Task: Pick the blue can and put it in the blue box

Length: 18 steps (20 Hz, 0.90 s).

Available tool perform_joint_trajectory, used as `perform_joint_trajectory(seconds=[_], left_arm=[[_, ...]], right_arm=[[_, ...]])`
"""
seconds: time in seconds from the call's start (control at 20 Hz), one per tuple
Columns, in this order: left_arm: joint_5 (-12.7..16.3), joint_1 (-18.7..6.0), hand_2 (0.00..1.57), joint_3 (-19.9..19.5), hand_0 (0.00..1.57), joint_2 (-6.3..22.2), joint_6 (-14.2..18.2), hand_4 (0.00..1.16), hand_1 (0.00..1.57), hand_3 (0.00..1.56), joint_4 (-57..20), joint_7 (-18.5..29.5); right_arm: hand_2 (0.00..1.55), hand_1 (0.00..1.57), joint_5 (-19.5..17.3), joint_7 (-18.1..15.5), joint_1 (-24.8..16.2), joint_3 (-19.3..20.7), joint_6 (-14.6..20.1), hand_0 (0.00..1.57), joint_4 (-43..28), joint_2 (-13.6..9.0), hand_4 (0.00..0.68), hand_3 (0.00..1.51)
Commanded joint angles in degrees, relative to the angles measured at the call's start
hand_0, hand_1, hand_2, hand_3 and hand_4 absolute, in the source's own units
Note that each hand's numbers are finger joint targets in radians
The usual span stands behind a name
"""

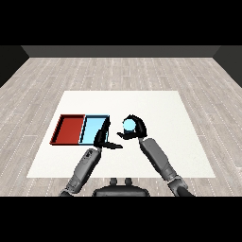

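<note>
Trays sit side by side on the white table (189, 156): red tray (68, 129), then blue tray (93, 129). At the blue tray's 4 o'clock, the left hand (103, 139) rests with straight fingers. At its 3 o'clock, the right hand (133, 127) curls around the blue can (128, 125).

Red tray (70, 130): sitting left of centre in the frame, flat on the bench, dark rim all round, its right edge touching the neighbouring tray.
Bench (142, 104): white top filling the middle of the frame, wider at the bottom than at the top, far side and right half bare.
Floor (42, 80): pale grey wood planks, running out past the bench to the left, right and top of the frame.
Wall (118, 51): dark strip across the top, behind the floor.
</note>
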<state>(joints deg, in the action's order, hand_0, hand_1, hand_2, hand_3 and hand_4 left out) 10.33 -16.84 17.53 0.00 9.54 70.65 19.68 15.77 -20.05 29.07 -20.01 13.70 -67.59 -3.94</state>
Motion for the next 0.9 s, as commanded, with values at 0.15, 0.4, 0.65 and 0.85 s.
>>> perform_joint_trajectory(seconds=[0.15, 0.4, 0.65, 0.85], left_arm=[[5.18, -5.59, 0.00, 5.93, 0.00, 0.00, 5.46, 0.00, 0.00, 0.00, -8.87, 2.06], [7.48, -9.54, 0.00, 6.82, 0.00, 0.00, 6.88, 0.00, 0.00, 0.00, -12.40, 2.93], [9.77, -8.33, 0.00, 11.65, 0.00, 0.00, 9.41, 0.00, 0.00, 0.00, -12.02, 3.21], [7.96, -10.67, 0.00, 5.00, 0.00, 0.00, 4.50, 0.00, 0.00, 0.00, -11.70, 0.00]], right_arm=[[1.44, 1.40, -3.04, 3.66, -0.34, 2.43, -2.71, 1.40, -4.07, 1.76, 0.674, 1.40], [1.45, 1.39, -5.58, 5.52, -1.30, 1.46, -1.53, 1.39, -6.81, 3.89, 0.680, 1.41], [1.44, 1.39, -4.68, 6.16, -1.16, -1.76, -0.31, 1.39, -7.21, 3.93, 0.659, 1.40], [1.43, 1.39, -5.46, 3.36, -2.43, -1.86, -1.56, 1.39, -6.41, 3.94, 0.651, 1.39]])
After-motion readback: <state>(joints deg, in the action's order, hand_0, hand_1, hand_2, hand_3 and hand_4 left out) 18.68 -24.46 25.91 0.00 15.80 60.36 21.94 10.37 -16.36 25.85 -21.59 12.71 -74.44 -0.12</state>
